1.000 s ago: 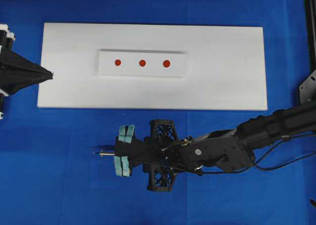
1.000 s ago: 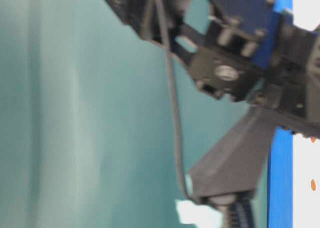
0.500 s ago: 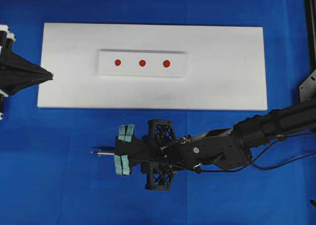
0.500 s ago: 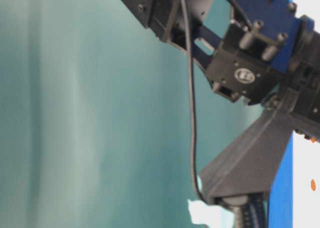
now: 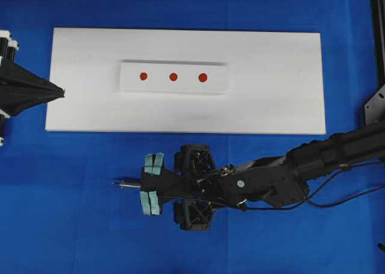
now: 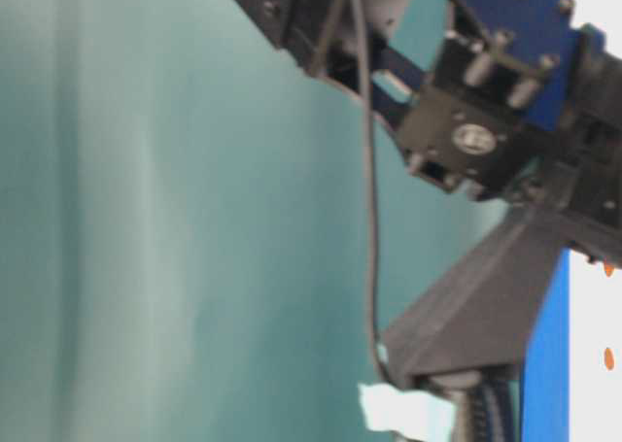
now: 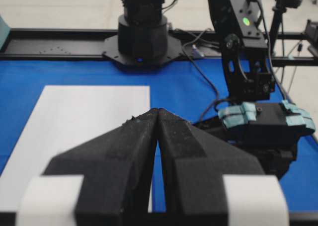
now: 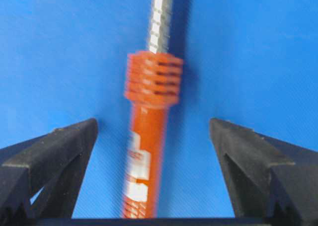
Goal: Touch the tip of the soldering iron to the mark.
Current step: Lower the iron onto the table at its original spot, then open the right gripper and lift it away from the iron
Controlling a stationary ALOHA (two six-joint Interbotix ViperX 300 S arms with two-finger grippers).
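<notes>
While low over blue cloth, right gripper (image 8: 154, 131) spread wide, soldering iron (image 8: 148, 136) between, untouched

So the long board (image 5: 271, 99) sits across the far half of the table (image 5: 72, 226), with a smaller strip (image 5: 173, 87) lying on it left of middle. The mark (image 5: 203, 77) is the rightmost of three dots in a row on that strip. The soldering iron (image 8: 149, 151) lies on the table in front of the board, well apart from it, between the spread fingers of the right gripper (image 8: 154, 136), while the left gripper (image 5: 60, 93) sits at the board's left edge.
</notes>
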